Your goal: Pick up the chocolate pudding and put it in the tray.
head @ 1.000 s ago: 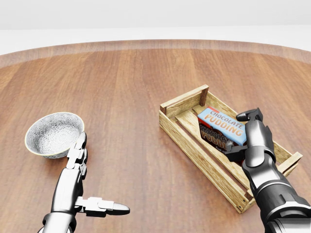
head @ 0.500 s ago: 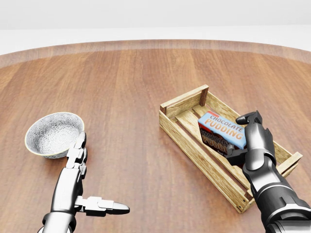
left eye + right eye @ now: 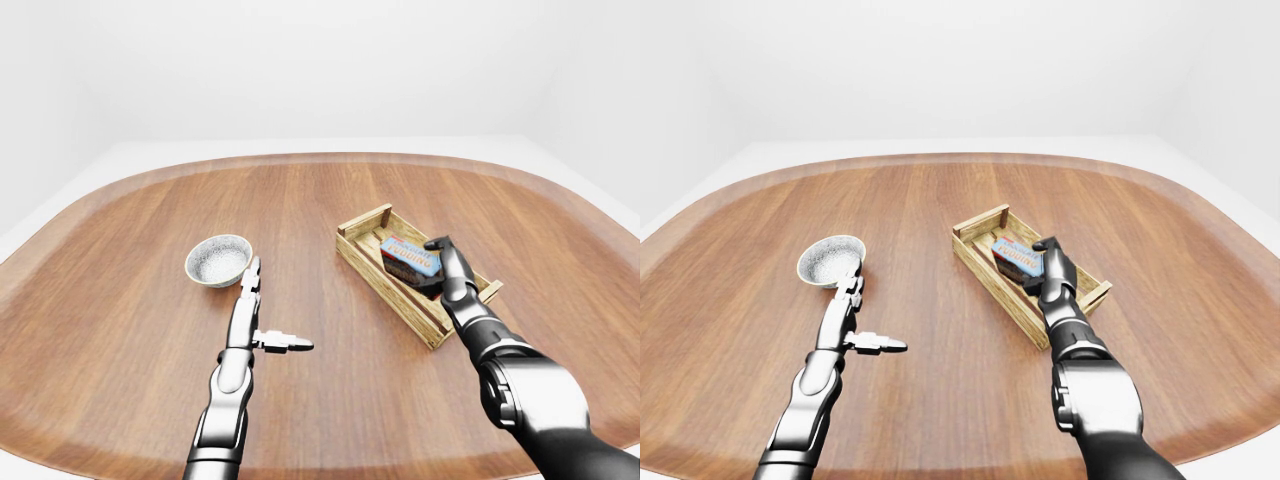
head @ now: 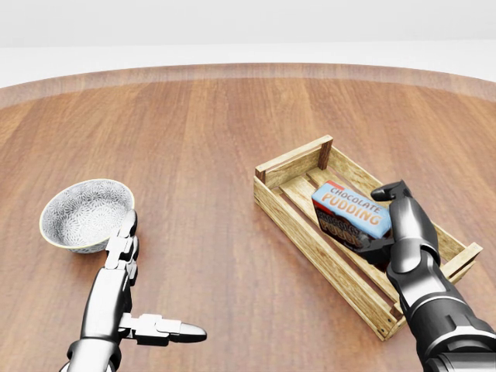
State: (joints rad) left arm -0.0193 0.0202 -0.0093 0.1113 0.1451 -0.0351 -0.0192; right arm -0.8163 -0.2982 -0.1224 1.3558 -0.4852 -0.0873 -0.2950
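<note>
The chocolate pudding [image 4: 350,205], a blue and brown box, lies tilted inside the wooden slatted tray [image 4: 294,221] at the right of the head view. My right hand [image 4: 378,218] holds the box's right end, with fingers [image 4: 390,189] over its top corner and the thumb under its lower edge. The box's lower part shows above the tray's near wall. My left hand [image 4: 159,279] is held above the table at lower left, open, fingers straight and thumb stretched out to the right.
A small white patterned bowl [image 4: 87,213] stands at the left, just above my left fingertips. The round wooden table [image 3: 300,210] spreads wide around both; its edge curves along the top of the head view.
The pudding box has shifted a little to the left and tipped lower inside the tray, with my right hand following it. The left arm and the bowl have stayed still.
</note>
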